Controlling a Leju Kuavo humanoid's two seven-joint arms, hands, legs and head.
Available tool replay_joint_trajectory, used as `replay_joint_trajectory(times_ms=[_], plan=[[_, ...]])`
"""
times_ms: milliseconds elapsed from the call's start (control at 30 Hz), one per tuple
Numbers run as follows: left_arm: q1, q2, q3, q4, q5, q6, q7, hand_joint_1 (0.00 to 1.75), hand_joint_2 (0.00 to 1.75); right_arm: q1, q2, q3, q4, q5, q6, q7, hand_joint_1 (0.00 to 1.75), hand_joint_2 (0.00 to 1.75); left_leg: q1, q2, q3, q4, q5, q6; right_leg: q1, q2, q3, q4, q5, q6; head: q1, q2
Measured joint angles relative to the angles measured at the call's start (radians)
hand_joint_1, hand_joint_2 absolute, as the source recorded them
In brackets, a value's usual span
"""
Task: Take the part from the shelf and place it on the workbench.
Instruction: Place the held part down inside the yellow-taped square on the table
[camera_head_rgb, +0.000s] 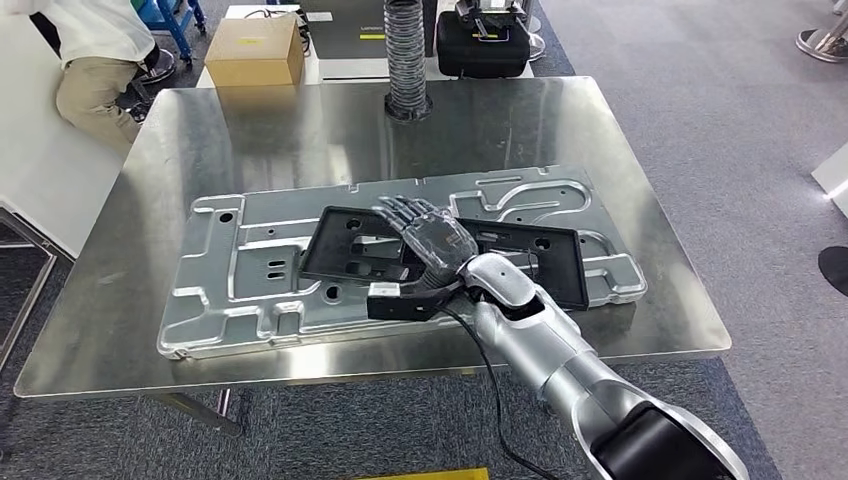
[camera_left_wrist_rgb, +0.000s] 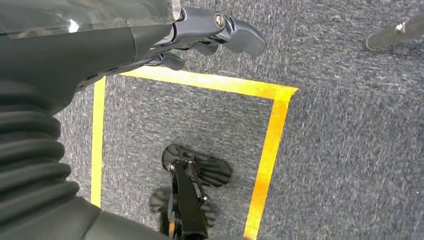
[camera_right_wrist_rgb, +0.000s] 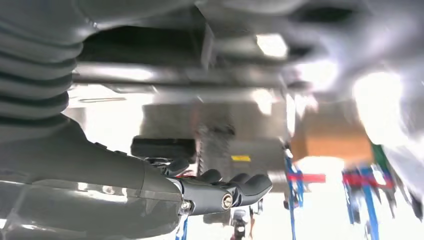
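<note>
The part, a flat black frame (camera_head_rgb: 345, 252) with cut-outs, lies on a large silver stamped plate (camera_head_rgb: 245, 285) on the steel workbench (camera_head_rgb: 300, 130). My right hand (camera_head_rgb: 432, 248) is stretched out over the frame's middle, fingers extended and side by side, thumb by the frame's near edge. In the right wrist view the right hand (camera_right_wrist_rgb: 220, 192) has straight fingers, and a gap shows between them and the dark part. My left hand (camera_left_wrist_rgb: 210, 35) hangs over the carpet floor with nothing in it.
A cardboard box (camera_head_rgb: 255, 50), a ribbed grey hose (camera_head_rgb: 405, 50) and a black case (camera_head_rgb: 480, 45) stand at or beyond the bench's far edge. A person (camera_head_rgb: 95, 60) crouches at the far left. Yellow floor tape (camera_left_wrist_rgb: 270, 140) marks the carpet under me.
</note>
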Motion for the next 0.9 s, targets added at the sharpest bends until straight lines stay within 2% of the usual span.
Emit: replay_joint_trajectory(times_ms=[67,133,200,233,300,333,367,400,467,500,533,567,633,700,733,800,833,867,900], plan=[[0.000,-0.001,0.000,0.000,-0.002,0.000,0.000,0.00,0.00,0.007,-0.002,-0.029,-0.055,-0.078,0.012,-0.027,0.00,0.00,-0.002,0.000,0.000,-0.001,0.000,-0.009,0.006,-0.001,0.032,-0.072,0.022,-0.008,0.000,0.000],[0.001,-0.002,0.000,0.000,-0.003,0.001,-0.001,0.00,0.00,0.020,-0.006,-0.056,-0.108,-0.149,0.025,-0.049,0.00,0.00,-0.003,0.000,0.000,-0.005,0.001,-0.020,0.005,-0.001,0.033,-0.078,0.026,-0.015,0.000,0.000],[0.001,-0.002,0.000,0.000,-0.004,0.001,-0.003,0.00,0.00,0.033,-0.009,-0.085,-0.161,-0.221,0.039,-0.069,0.00,0.00,-0.003,0.001,-0.010,0.021,-0.019,-0.029,-0.001,-0.002,0.038,-0.089,0.034,-0.026,-0.001,0.000],[0.001,-0.001,0.000,0.000,-0.004,0.001,-0.004,0.00,0.00,0.040,-0.011,-0.099,-0.189,-0.265,0.050,-0.079,0.00,0.00,-0.002,0.001,-0.028,0.063,-0.046,-0.033,-0.004,-0.003,0.040,-0.094,0.037,-0.030,-0.002,0.000],[0.002,0.000,0.000,0.000,-0.003,0.001,-0.004,0.00,0.00,0.058,-0.015,-0.131,-0.248,-0.363,0.075,-0.098,0.00,0.00,-0.001,0.001,-0.086,0.198,-0.113,-0.039,-0.003,-0.004,0.042,-0.095,0.037,-0.034,-0.005,0.000],[0.003,0.000,0.000,0.000,-0.002,0.001,-0.004,0.00,0.00,0.069,-0.017,-0.147,-0.277,-0.412,0.086,-0.107,0.00,0.00,-0.001,0.001,-0.113,0.256,-0.134,-0.042,-0.002,-0.004,0.042,-0.094,0.036,-0.034,-0.005,0.000],[0.005,0.000,0.000,0.000,-0.001,0.001,-0.005,0.00,0.00,0.081,-0.021,-0.163,-0.307,-0.456,0.093,-0.116,0.00,0.00,0.000,0.001,-0.126,0.284,-0.137,-0.044,-0.002,-0.005,0.042,-0.093,0.035,-0.034,-0.005,0.000],[0.006,0.000,0.001,0.000,0.000,0.001,-0.005,0.00,0.00,0.091,-0.024,-0.179,-0.336,-0.498,0.099,-0.125,0.00,0.00,0.001,0.001,-0.119,0.271,-0.120,-0.046,-0.002,-0.004,0.042,-0.091,0.034,-0.033,-0.005,0.000],[0.006,0.001,0.004,0.000,0.004,0.003,-0.005,0.00,0.00,0.111,-0.031,-0.213,-0.408,-0.593,0.098,-0.150,0.00,0.00,0.005,0.002,-0.055,0.143,-0.054,-0.046,-0.003,-0.003,0.043,-0.083,0.029,-0.027,-0.005,0.000],[0.005,0.002,0.006,0.000,0.008,0.004,-0.005,0.00,0.00,0.121,-0.035,-0.232,-0.449,-0.641,0.090,-0.166,0.00,0.00,0.005,0.001,-0.021,0.075,-0.030,-0.043,-0.002,-0.002,0.042,-0.078,0.025,-0.022,-0.006,0.000],[0.005,0.002,0.008,0.000,0.012,0.005,-0.006,0.00,0.00,0.132,-0.038,-0.253,-0.495,-0.686,0.075,-0.182,0.00,0.00,0.005,0.001,0.002,0.028,-0.017,-0.038,-0.001,-0.002,0.040,-0.074,0.023,-0.017,-0.006,0.000],[0.005,0.002,0.010,0.000,0.016,0.007,-0.006,0.00,0.00,0.144,-0.041,-0.274,-0.540,-0.720,0.056,-0.195,0.00,0.00,0.003,0.000,0.012,0.008,-0.016,-0.032,0.001,-0.002,0.039,-0.072,0.022,-0.012,-0.006,0.000],[0.008,0.001,0.014,0.000,0.023,0.009,-0.006,0.00,0.00,0.173,-0.050,-0.317,-0.639,-0.760,0.003,-0.211,0.00,0.00,0.001,-0.002,0.012,0.005,-0.016,-0.017,0.001,-0.002,0.037,-0.072,0.022,-0.001,-0.005,0.000],[0.010,-0.001,0.019,0.000,0.031,0.012,-0.006,0.00,0.00,0.209,-0.060,-0.362,-0.748,-0.772,-0.078,-0.225,0.00,0.00,0.001,-0.002,0.012,0.000,-0.012,-0.003,-0.003,-0.002,0.029,-0.051,0.003,0.011,-0.005,0.000],[0.010,-0.002,0.024,0.000,0.035,0.013,-0.006,0.00,0.00,0.229,-0.065,-0.384,-0.802,-0.772,-0.123,-0.233,0.00,0.00,0.003,-0.001,0.013,-0.002,-0.010,0.003,-0.004,-0.002,0.014,-0.016,-0.020,0.016,-0.004,0.000],[0.010,-0.004,0.033,0.000,0.042,0.015,-0.010,0.00,0.00,0.280,-0.076,-0.422,-0.899,-0.772,-0.186,-0.249,0.00,0.00,0.003,0.000,0.013,-0.003,-0.010,0.009,-0.005,-0.002,-0.043,0.111,-0.086,0.024,-0.003,0.000],[0.011,-0.005,0.037,0.000,0.045,0.015,-0.014,0.00,0.00,0.316,-0.082,-0.438,-0.943,-0.772,-0.208,-0.261,0.00,0.00,0.002,-0.001,0.013,-0.003,-0.011,0.010,-0.006,-0.002,-0.072,0.174,-0.110,0.026,-0.003,0.000],[0.012,-0.007,0.040,0.000,0.047,0.016,-0.018,0.00,0.00,0.355,-0.088,-0.452,-0.984,-0.772,-0.225,-0.275,0.00,0.00,0.002,-0.001,0.014,-0.003,-0.011,0.011,-0.006,-0.002,-0.091,0.211,-0.118,0.026,-0.003,0.000],[0.014,-0.008,0.042,0.000,0.048,0.017,-0.020,0.00,0.00,0.394,-0.093,-0.464,-1.023,-0.772,-0.239,-0.289,0.00,0.00,0.001,-0.002,0.014,-0.002,-0.011,0.011,-0.006,-0.002,-0.090,0.209,-0.106,0.024,-0.002,0.000]])
